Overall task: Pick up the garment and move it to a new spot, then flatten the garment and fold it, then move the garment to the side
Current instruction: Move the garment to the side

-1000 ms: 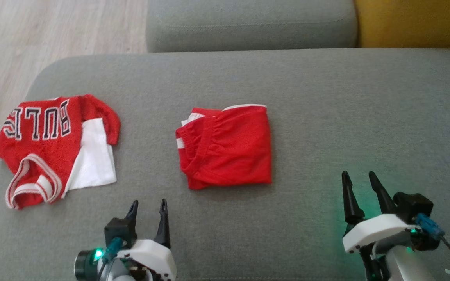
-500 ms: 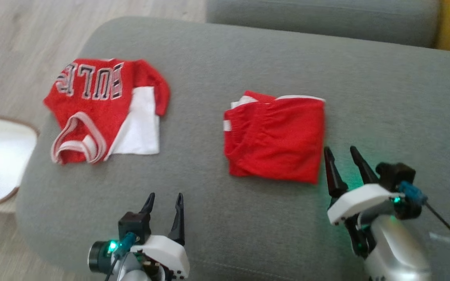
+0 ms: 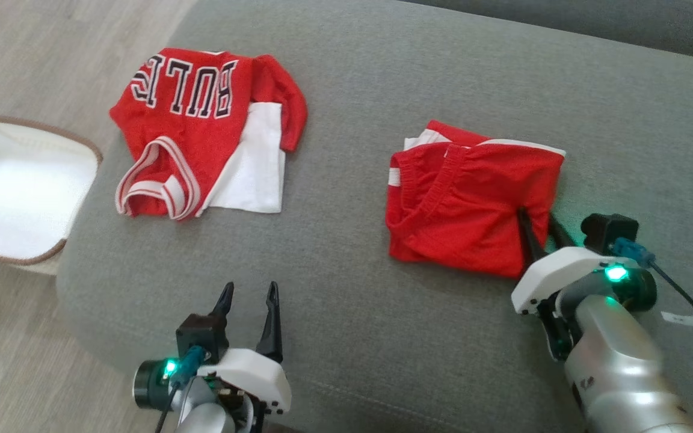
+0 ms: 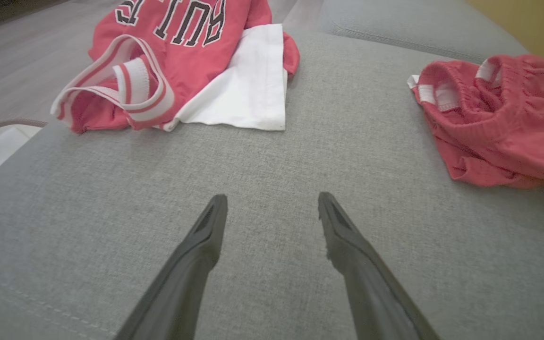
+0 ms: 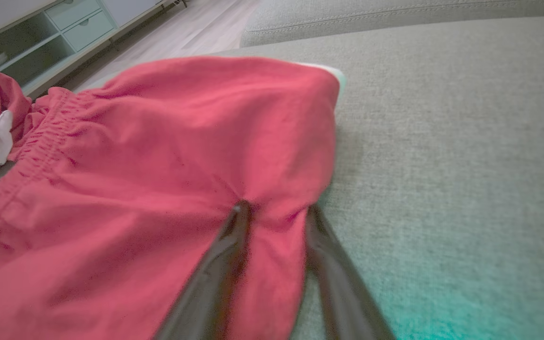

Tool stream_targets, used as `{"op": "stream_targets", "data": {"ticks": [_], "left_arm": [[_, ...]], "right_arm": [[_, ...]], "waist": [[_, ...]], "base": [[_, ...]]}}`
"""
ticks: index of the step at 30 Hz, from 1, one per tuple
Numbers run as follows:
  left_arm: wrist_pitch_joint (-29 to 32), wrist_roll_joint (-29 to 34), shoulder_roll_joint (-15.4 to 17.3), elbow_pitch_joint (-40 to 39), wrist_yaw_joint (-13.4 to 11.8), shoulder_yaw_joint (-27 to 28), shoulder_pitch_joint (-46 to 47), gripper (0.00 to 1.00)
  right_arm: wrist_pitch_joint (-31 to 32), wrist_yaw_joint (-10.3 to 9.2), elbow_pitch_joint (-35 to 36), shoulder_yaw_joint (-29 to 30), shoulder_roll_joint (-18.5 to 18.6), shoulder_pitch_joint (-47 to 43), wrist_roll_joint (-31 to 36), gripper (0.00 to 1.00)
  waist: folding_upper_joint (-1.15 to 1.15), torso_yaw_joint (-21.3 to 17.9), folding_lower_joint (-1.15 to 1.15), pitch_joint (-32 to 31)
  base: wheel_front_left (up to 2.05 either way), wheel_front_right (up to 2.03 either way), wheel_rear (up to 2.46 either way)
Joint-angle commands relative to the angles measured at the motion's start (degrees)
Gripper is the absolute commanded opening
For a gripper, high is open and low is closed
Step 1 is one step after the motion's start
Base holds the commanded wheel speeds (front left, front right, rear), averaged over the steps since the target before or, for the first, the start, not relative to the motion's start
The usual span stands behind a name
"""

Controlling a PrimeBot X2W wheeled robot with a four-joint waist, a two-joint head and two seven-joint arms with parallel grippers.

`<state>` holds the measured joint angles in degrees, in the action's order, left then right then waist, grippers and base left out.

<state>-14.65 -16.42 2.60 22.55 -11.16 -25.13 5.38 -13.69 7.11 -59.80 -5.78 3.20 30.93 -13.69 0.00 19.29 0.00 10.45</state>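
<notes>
Fingers (image 3: 271, 325): long, dark, tapered
Wrist housing (image 3: 554, 270): white, rounded
Forearm (image 3: 617, 361): silver-grey
Light (image 3: 616, 273): green, glowing
Plug (image 3: 626, 248): blue
Cable (image 3: 683, 294): thin, black
Camera (image 3: 608, 228): black, boxy

Left hand (image 3: 250, 287) sits low at the near left, its fingers pointing forward and spread wide apart. Right hand (image 3: 538, 215) is extended further forward on a silver forearm (image 3: 611, 361), angled slightly leftward. Its two fingers stand closer together than the left's, and whether they clamp cannot be determined.

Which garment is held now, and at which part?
Right gripper straddles the right edge of the red shorts; firm grip cannot be told. Left gripper holds nothing.
</notes>
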Motion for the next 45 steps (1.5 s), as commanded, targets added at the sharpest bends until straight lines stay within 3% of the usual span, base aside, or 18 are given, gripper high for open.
{"op": "stream_targets", "data": {"ticks": [1,7,19,28,36,45], "left_arm": [[-0.35,-0.47,0.28,-1.84,-0.41,1.94,1.84,1.0],[-0.35,0.72,0.28,-1.37,0.22,2.78,2.18,1.0],[-0.35,2.02,0.28,0.09,1.53,2.51,7.26,1.0],[-0.35,2.73,0.28,1.58,2.28,2.4,9.68,1.0],[-0.35,2.78,0.28,1.71,2.74,1.37,10.48,1.0],[-0.35,4.02,0.28,2.47,3.75,0.35,9.52,1.0]], "right_arm": [[-0.25,0.37,-0.35,-2.22,-0.32,0.56,-0.82,0.0],[-1.04,0.37,-0.51,-5.11,-0.32,1.16,-4.29,0.0],[-1.2,0.37,2.45,-15.36,-0.32,3.71,-9.46,0.0],[-0.95,0.37,4.11,-20.7,-0.32,4.44,-14.01,0.0],[-1.08,0.37,2.66,-20.09,-0.13,6.23,-13.55,0.0],[-1.19,0.37,-2.17,-16.03,6.48,12.34,-9.0,0.0]], "waist": [[0.0,-1.08,0.0,-0.18],[0.0,-8.01,0.0,-1.47],[0.0,-32.58,0.0,-0.77],[0.0,-44.92,0.0,0.67],[0.0,-46.67,0.0,2.39],[0.0,-39.44,0.0,3.86]], "base": [[0.0,0.0,0.0],[0.0,0.0,0.0],[0.0,0.0,0.0],[0.0,0.0,0.0],[0.0,0.0,0.0],[0.0,0.0,0.0]]}}
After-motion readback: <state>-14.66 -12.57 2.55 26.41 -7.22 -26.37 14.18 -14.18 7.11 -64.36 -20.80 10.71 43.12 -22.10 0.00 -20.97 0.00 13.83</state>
